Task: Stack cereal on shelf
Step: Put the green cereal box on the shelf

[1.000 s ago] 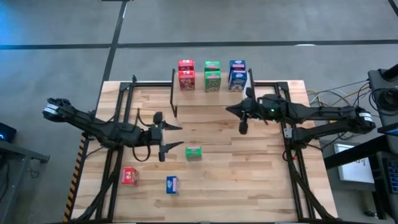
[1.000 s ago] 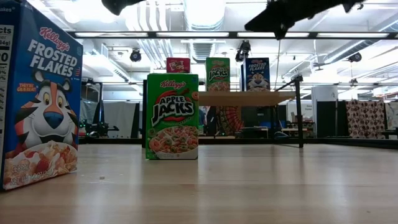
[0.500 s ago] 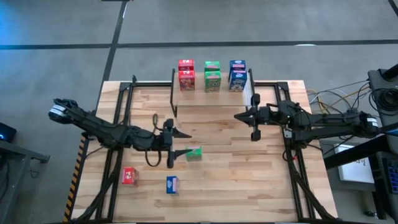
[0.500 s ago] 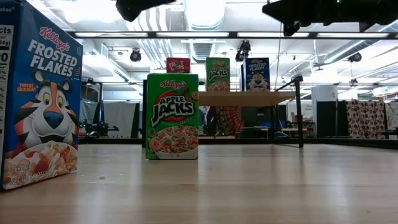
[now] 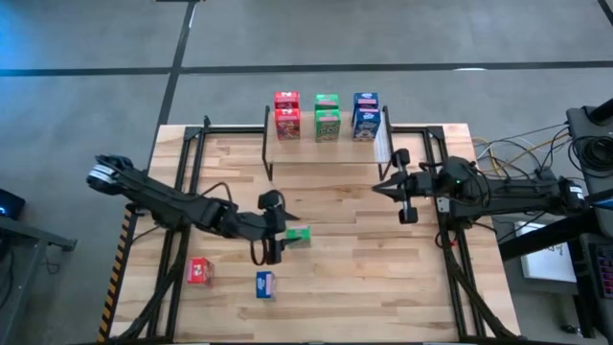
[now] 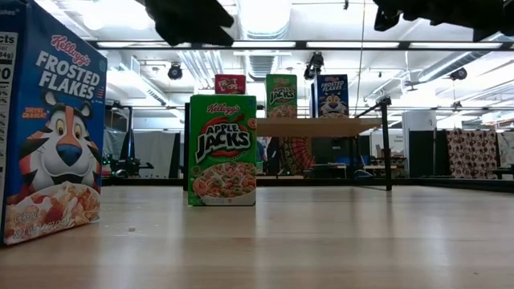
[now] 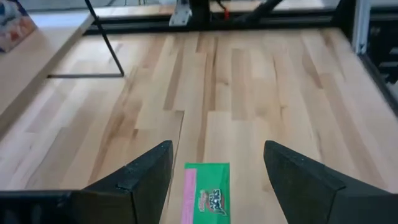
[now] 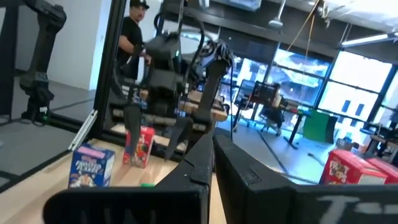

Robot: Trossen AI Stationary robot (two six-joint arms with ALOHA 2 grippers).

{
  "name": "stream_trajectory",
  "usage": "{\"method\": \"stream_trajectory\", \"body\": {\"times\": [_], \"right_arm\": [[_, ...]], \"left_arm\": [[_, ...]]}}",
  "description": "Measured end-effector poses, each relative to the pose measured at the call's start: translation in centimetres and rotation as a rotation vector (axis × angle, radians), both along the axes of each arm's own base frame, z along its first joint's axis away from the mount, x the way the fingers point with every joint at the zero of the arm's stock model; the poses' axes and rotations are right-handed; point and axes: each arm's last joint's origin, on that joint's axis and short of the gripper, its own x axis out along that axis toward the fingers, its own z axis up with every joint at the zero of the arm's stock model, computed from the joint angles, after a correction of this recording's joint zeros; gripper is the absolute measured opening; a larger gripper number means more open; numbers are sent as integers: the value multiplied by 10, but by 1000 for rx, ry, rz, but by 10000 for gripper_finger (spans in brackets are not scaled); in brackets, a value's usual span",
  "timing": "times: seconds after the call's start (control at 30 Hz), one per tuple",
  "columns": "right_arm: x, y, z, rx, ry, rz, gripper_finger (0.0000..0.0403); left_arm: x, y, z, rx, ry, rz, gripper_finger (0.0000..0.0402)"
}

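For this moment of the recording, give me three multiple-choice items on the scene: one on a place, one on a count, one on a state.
1. Where does the left tool stand?
A. Over the small green cardboard cereal box lying on the wooden tabletop
B. Above the shelf
C. Off the table

2. How many small cereal boxes lie loose on the tabletop, off the small light wooden shelf on black legs?
A. One
B. Three
C. Five

3. How do the right tool's fingers stand?
A. Wide apart
B. Shut, holding nothing
C. Shut on a blue box

Answers:
1 A: in the left wrist view the green box lies between that tool's spread fingers.
2 B: the high view shows the small red cardboard box, the small blue cardboard box and the green one.
3 B: the right wrist view shows the fingers pressed together with nothing between.
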Motion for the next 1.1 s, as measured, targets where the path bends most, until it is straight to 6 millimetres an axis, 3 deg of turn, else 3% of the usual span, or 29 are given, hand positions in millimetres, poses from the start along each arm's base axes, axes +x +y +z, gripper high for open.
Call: {"method": "stream_trajectory", "body": {"times": [0.6,0.93,1.1], "right_arm": [[-5,1,1,13,-12,-6,9],[-5,0,1,13,-10,-6,9],[-5,0,0,14,-7,-7,9]], "left_arm": [[13,11,-25,8,130,58,236],[20,13,-40,-76,209,-28,237],[23,12,-47,-71,227,-5,264]]}}
